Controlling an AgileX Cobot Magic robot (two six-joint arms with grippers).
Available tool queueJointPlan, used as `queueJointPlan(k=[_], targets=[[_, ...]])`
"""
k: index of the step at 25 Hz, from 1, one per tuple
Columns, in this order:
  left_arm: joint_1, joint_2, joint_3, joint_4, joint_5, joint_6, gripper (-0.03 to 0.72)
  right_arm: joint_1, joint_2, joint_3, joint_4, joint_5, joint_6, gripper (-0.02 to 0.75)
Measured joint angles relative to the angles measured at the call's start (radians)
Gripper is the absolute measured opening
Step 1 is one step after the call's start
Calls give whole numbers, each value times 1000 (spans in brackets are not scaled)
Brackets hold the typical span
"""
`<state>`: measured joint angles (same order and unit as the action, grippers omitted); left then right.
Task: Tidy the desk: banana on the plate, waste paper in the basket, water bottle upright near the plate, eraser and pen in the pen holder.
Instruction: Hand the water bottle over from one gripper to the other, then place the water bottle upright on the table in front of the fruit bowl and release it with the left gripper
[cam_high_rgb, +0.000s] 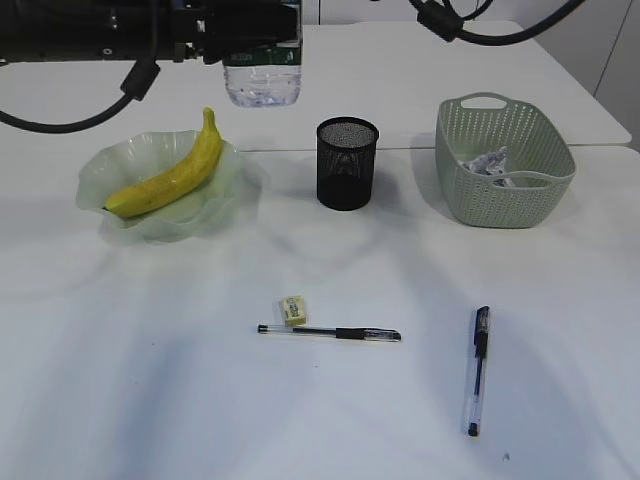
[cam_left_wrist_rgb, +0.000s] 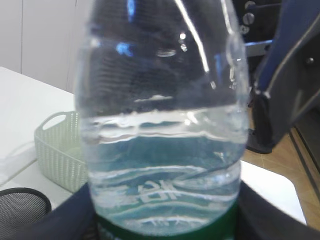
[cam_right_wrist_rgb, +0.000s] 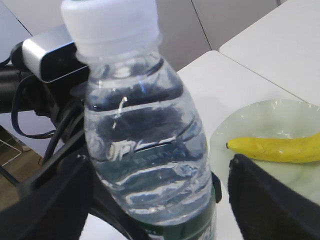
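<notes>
**Bottle held in the air, pens and eraser loose on the desk**

Nearest the front edge of the desk (cam_high_rgb: 120, 400), toward the right, a black-capped pen (cam_high_rgb: 478, 370) lies lengthwise, pointing front to back. Left of it, near the middle, a black pen (cam_high_rgb: 330, 332) lies crosswise, and a small yellow eraser (cam_high_rgb: 292, 309) sits just behind it, touching or nearly touching its barrel.

Farther back stand three containers in a row. At the left, the pale green plate (cam_high_rgb: 120, 165) carries the banana (cam_high_rgb: 170, 172), which lies diagonally across it with its stem toward the far side. In the middle is the black mesh pen holder (cam_high_rgb: 347, 163), upright. At the right, the green basket (cam_high_rgb: 505, 160) holds crumpled waste paper (cam_high_rgb: 492, 165).

High above the desk, the water bottle (cam_high_rgb: 262, 75) is held upright, cap up in the right wrist view, partly filled. The left gripper (cam_left_wrist_rgb: 165, 220) has its jaws clamped around the bottle's lower body. The right gripper (cam_right_wrist_rgb: 160, 200) sits with its jaws set wide on either side of the bottle; whether they touch it cannot be told.
</notes>
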<state>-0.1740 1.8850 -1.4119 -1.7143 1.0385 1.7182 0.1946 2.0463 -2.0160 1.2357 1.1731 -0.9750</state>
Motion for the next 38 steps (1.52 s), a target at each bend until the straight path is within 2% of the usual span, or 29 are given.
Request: queueJointPlan(k=[11,19,33,38], targets=[[10,0,0,0,-67,0,358,0,0,0,-9,-73,0,628],[15,1,0,-6,-113,-2,358,0,0,0,-130,-197,2,617],[17,1,0,-8,-158,-2,358,0,0,0,-152,-270,2,594],[52,1,0,-8,-158,-2,358,-2,0,0,-201,-348,2,593]])
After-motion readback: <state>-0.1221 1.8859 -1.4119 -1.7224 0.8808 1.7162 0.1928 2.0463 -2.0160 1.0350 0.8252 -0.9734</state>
